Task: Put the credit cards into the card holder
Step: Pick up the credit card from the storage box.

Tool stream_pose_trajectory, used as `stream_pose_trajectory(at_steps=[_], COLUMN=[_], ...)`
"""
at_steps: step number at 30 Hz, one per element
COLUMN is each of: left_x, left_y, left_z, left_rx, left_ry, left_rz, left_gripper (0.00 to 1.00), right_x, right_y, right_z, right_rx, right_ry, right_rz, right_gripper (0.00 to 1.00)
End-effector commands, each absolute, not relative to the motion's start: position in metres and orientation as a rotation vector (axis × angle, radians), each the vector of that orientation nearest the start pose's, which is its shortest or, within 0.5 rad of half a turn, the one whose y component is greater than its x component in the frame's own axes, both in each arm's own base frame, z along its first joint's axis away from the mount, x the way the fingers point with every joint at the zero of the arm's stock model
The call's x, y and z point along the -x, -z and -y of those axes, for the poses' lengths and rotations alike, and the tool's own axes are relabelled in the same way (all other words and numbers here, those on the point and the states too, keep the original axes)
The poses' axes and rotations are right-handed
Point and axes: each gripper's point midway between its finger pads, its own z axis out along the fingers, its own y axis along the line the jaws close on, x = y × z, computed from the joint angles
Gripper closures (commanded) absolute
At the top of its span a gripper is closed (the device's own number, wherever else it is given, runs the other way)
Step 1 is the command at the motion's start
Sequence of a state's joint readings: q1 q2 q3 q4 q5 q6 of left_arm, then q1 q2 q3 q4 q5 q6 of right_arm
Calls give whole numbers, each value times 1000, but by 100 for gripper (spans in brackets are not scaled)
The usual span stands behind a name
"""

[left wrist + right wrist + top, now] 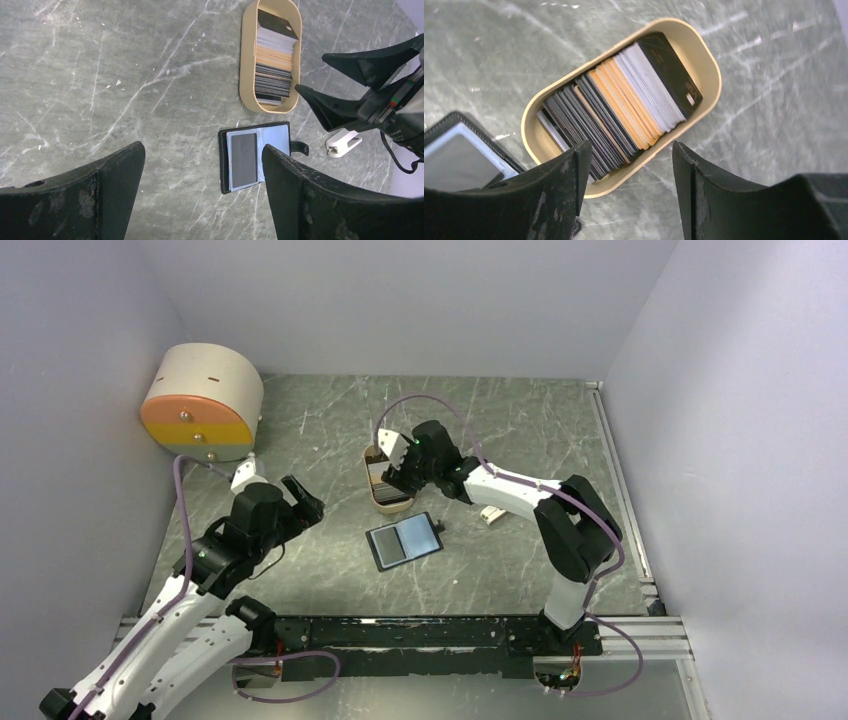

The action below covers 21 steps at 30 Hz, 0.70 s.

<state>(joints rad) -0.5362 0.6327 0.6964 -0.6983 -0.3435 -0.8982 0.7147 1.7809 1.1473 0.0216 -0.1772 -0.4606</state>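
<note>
The credit cards [619,107] stand on edge in a row, dark, golden-yellow and whitish, inside a beige oblong tray [704,55]. They also show in the top view [386,483] and the left wrist view [274,70]. The black card holder [403,540] lies open on the table near the tray, with a grey card showing in one glossy pocket [244,160]. My right gripper [631,147] hovers open over the near end of the tray, nothing between its fingers. My left gripper [202,150] is open, off to the left of the card holder, and holds nothing.
A big beige-and-orange round box [205,405] stands at the back left. A small white object [490,513] lies right of the card holder, under the right arm. Grey walls close in the marbled table on three sides.
</note>
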Motion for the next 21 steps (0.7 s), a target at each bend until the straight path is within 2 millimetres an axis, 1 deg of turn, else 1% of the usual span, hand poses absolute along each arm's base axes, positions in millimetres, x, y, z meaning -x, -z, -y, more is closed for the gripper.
stream_pose_trajectory(at_steps=[1, 5, 8, 11, 13, 15, 17, 19, 21], left_x=[-220, -220, -220, -222, -225, -234, -248, -267, -293], left_y=[-177, -169, -160, -151, -143, -136, -132, -132, -138], left_z=[110, 117, 126, 136, 141, 142, 140, 139, 139], left_rx=[570, 570, 575, 578, 577, 589, 611, 634, 634], left_ry=[524, 560, 612, 672, 703, 727, 778, 865, 929], left_rz=[-2118, -2140, -2169, -2200, -2228, -2249, -2256, -2248, -2228], left_gripper=[9, 8, 8, 12, 16, 19, 25, 35, 45], right_x=[-356, -348, -344, -344, -350, -362, -367, -367, -365], right_y=[-117, -107, -97, -92, -94, -104, -114, -116, -114], right_z=[-349, -349, -349, -349, -350, -349, -349, -349, -349], right_rx=[1621, 1790, 1897, 1946, 1912, 1812, 1737, 1717, 1713], right_ry=[-326, -317, -334, -320, -302, -282, -308, -318, -317], right_rz=[-1367, -1263, -1245, -1224, -1233, -1254, -1277, -1285, -1281], right_gripper=[35, 33, 33, 32, 32, 32, 33, 33, 33])
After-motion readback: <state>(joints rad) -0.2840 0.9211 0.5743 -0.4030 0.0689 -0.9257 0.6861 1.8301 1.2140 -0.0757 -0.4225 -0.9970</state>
